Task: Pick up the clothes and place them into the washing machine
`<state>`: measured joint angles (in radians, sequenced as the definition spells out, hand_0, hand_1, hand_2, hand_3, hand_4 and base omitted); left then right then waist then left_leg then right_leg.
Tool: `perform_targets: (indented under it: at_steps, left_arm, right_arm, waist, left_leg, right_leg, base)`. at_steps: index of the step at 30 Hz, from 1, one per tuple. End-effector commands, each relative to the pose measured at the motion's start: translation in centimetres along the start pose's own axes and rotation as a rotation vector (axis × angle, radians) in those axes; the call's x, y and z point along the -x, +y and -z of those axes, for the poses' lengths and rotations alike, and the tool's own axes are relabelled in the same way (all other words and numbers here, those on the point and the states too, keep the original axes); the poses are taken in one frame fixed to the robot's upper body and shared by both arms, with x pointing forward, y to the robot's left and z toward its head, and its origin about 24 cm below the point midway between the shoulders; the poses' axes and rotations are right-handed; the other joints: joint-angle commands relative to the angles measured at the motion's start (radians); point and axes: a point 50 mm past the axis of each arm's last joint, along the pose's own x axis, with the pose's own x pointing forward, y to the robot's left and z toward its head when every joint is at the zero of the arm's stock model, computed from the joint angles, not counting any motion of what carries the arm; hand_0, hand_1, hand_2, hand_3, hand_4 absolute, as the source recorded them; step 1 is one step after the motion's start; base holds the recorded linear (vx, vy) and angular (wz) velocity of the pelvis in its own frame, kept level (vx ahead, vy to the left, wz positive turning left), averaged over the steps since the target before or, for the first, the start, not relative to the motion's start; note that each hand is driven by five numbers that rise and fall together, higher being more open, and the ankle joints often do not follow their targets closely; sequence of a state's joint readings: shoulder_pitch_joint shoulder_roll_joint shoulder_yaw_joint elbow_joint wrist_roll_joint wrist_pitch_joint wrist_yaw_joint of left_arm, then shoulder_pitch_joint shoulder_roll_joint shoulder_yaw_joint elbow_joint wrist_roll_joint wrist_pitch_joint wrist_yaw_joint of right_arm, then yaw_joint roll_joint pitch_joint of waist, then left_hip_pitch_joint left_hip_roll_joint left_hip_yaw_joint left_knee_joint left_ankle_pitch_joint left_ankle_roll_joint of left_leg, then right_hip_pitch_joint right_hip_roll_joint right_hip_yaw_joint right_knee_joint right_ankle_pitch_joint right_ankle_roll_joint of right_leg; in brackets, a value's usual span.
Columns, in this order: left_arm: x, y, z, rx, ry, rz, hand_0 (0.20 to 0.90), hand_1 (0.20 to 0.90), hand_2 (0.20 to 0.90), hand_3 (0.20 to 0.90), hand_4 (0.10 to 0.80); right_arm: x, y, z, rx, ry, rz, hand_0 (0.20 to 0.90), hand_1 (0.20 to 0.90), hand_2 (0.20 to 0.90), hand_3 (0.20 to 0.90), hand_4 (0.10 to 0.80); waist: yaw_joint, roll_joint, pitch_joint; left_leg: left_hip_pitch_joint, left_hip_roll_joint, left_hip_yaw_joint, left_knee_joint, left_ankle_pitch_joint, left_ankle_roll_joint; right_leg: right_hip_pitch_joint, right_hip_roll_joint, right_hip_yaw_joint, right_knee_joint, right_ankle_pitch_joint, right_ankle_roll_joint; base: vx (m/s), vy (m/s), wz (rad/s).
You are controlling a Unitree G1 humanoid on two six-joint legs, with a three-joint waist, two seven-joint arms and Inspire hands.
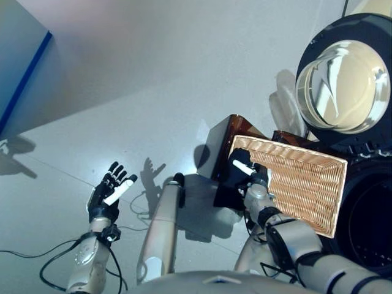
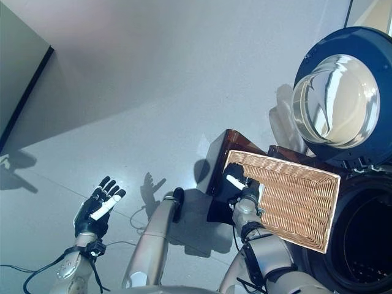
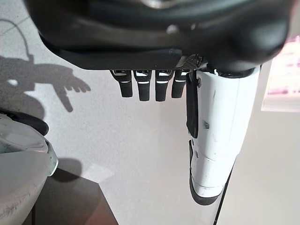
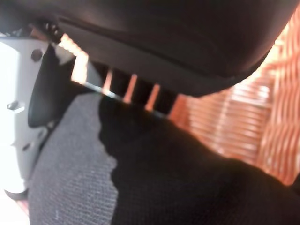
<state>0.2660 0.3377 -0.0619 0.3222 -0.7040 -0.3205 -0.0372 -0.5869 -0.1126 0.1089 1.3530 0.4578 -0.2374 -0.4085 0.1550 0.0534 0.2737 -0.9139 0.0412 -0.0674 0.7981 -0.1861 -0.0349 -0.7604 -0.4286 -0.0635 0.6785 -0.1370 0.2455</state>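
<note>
Head-camera view, looking down at the floor (image 1: 153,79). The right hand (image 1: 242,166) is at the near-left corner of a wicker basket (image 1: 300,184), about 4 o'clock from picture centre, with its white-covered thumb lying across a dark garment (image 1: 229,187). The garment drapes over the basket's left rim and hangs down toward the floor. In the right wrist view the same dark knit cloth (image 4: 154,173) fills the space directly under the hand, with the basket weave behind it; the fingers look curled into the cloth, so the hand is judged to be grasping the garment.

The left hand (image 1: 110,193) is at 8 o'clock, well apart from the basket, palm down, fingers straight and released, holding nothing. The left wrist view confirms this: straight fingers (image 3: 145,86) and thumb over bare floor.

The washing machine lies at 2 to 4 o'clock. Its round door (image 1: 346,86) stands swung open at 2 o'clock, and the dark drum opening (image 1: 367,223) is at 4 o'clock, just beyond the basket's right edge.

Governing relation: the drum opening lies to the right of the grasping hand, across the basket's long axis, which runs from 10 o'clock to 4 o'clock. The right arm is by far the nearer to both garment and drum. The coming move probably calls for lifting the garment clear of the rim, then carrying it rightward over the basket. The hanging part could snag on the rim.
</note>
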Motion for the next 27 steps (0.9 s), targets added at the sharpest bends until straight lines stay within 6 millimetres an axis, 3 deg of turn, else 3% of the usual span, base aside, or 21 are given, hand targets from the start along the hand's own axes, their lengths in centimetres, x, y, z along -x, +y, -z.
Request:
perform_targets:
  at_steps: [1, 2, 3, 4, 9, 13, 22, 27]
  left_arm:
    - [-0.8, 0.1, -3.6, -0.07, -0.169, 0.046, 0.9, 0.9, 0.9, 0.9, 0.8]
    - [-0.8, 0.1, -3.6, -0.07, -0.169, 0.044, 0.9, 0.9, 0.9, 0.9, 0.8]
    - [-0.8, 0.2, -3.5, -0.072, -0.166, 0.041, 0.9, 0.9, 0.9, 0.9, 0.8]
    - [-0.8, 0.2, -3.5, -0.072, -0.166, 0.039, 0.9, 0.9, 0.9, 0.9, 0.8]
    - [-0.8, 0.4, -3.3, -0.074, -0.162, 0.031, 0.9, 0.9, 0.9, 0.9, 0.8]
    - [-0.7, 0.7, -3.2, -0.071, -0.16, 0.016, 0.9, 0.9, 0.9, 0.9, 0.8]
    - [-0.5, 2.0, -2.4, -0.04, -0.133, -0.037, 0.9, 0.9, 0.9, 0.9, 0.8]
    - [-0.6, 2.1, -1.9, -0.022, -0.113, -0.042, 0.9, 0.9, 0.9, 0.9, 0.8]
  right_arm:
    - [1.3, 4.3, -1.3, -0.106, -0.03, -0.151, 0.2, 0.2, 0.2, 0.2, 0.3]
    - [1.2, 4.1, -1.3, -0.115, -0.025, -0.142, 0.2, 0.2, 0.2, 0.2, 0.3]
    - [1.1, 3.6, -1.0, -0.125, -0.017, -0.118, 0.2, 0.2, 0.2, 0.2, 0.3]
    - [0.9, 3.2, -1.0, -0.125, -0.015, -0.104, 0.2, 0.2, 0.2, 0.2, 0.3]
    - [0.4, 1.7, -1.1, -0.165, -0.016, -0.04, 0.2, 0.2, 0.2, 0.2, 0.3]
    - [-0.2, -0.1, -1.3, -0.293, -0.025, 0.003, 0.2, 0.2, 0.2, 0.2, 0.3]
    - [-1.3, -6.3, -1.8, -0.562, -0.1, 0.133, 0.2, 0.2, 0.2, 0.2, 0.3]
    - [-1.5, -8.3, -1.6, -0.685, -0.12, 0.169, 0.2, 0.2, 0.2, 0.2, 0.3]
  waist:
    - [0.045, 0.018, -0.009]
    - [0.044, 0.017, -0.009]
    - [0.042, 0.015, -0.015]
    - [0.038, 0.013, -0.013]
    - [0.031, 0.009, -0.02]
    - [0.019, 0.003, -0.025]
    - [-0.021, -0.037, -0.047]
    - [-0.034, -0.054, -0.056]
  left_leg:
    - [-0.023, 0.027, -0.015, -0.043, 0.048, -0.041]
    - [-0.022, 0.028, -0.017, -0.042, 0.047, -0.041]
    - [-0.007, 0.033, -0.019, -0.03, 0.007, -0.045]
    - [-0.014, 0.028, -0.017, -0.051, 0.049, -0.041]
    - [-0.005, 0.029, -0.016, -0.055, 0.049, -0.042]
    - [0.012, 0.034, -0.014, -0.065, 0.049, -0.044]
    - [0.096, 0.051, -0.003, -0.162, 0.074, -0.059]
    - [0.157, 0.056, 0.002, -0.231, 0.096, -0.067]
  right_leg:
    - [-0.021, -0.021, 0.046, -0.087, 0.132, -0.036]
    - [-0.023, -0.02, 0.046, -0.085, 0.132, -0.036]
    - [-0.014, -0.018, 0.046, -0.066, 0.095, -0.03]
    - [-0.019, -0.019, 0.046, -0.088, 0.133, -0.035]
    - [-0.011, -0.018, 0.047, -0.092, 0.133, -0.034]
    - [0.003, -0.016, 0.046, -0.104, 0.137, -0.031]
    - [0.092, -0.006, 0.018, -0.214, 0.173, -0.02]
    - [0.166, -0.001, -0.007, -0.298, 0.202, -0.015]
  base:
    - [-0.092, 0.016, 0.02]
    - [0.0, 0.0, 0.0]
    - [0.0, 0.0, 0.0]
    - [0.0, 0.0, 0.0]
    - [-0.018, 0.002, 0.0]
    - [0.0, 0.0, 0.0]
    - [0.04, -0.033, -0.02]
    - [0.043, -0.046, -0.07]
